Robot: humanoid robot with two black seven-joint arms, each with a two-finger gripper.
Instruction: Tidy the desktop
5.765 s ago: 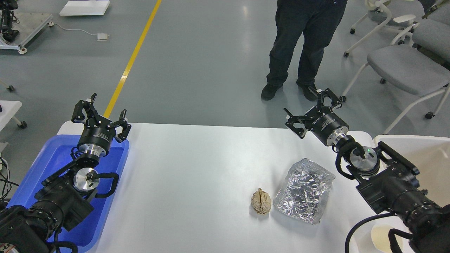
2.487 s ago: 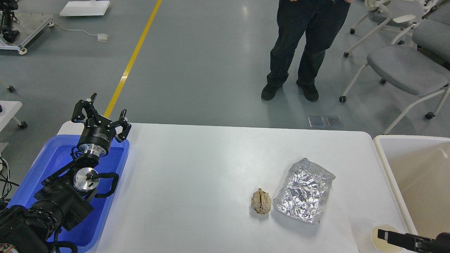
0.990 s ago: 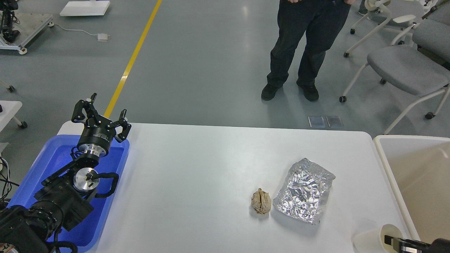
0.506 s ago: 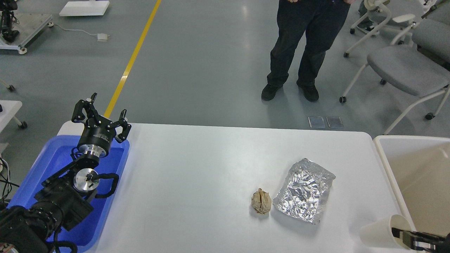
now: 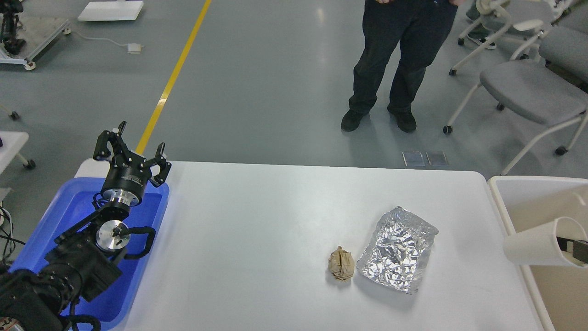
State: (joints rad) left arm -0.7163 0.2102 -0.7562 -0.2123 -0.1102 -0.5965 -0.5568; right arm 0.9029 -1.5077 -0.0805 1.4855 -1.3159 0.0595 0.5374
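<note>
Right gripper [image 5: 578, 250] pinches a paper cup [image 5: 539, 242] by its rim, tipped sideways over the beige tub [image 5: 510, 216] edge. Left gripper [image 5: 131, 154] spread above the blue tray [image 5: 59, 216]. Desktop [image 5: 257, 239] carries a paper wad [image 5: 341, 263] beside crumpled foil [image 5: 397, 249].

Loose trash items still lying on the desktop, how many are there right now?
2: a crumpled brown paper ball and, beside it to the right, a crinkled foil sheet, both on the desktop. None looks hidden.
</note>
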